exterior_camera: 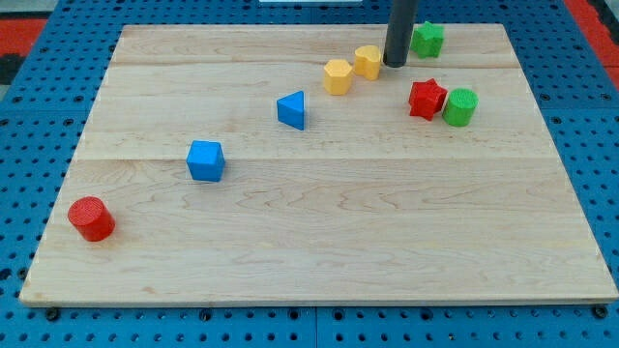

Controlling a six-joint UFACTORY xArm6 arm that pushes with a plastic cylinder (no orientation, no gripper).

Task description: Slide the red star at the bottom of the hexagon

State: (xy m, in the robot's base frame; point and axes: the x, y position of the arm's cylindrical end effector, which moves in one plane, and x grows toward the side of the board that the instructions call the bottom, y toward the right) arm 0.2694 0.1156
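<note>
The red star (427,99) lies at the view's upper right, touching a green cylinder (460,106) on its right. Two yellow blocks sit up and to its left: a yellow hexagon (337,75) and a yellow heart, the two almost touching. My tip (396,63) stands just right of that second yellow block, above and left of the red star, and left of a green star (427,39).
A blue triangle (292,110) lies near the middle, a blue cube (205,160) further left, and a red cylinder (92,218) near the view's lower left. The wooden board (319,242) rests on a blue pegboard surface.
</note>
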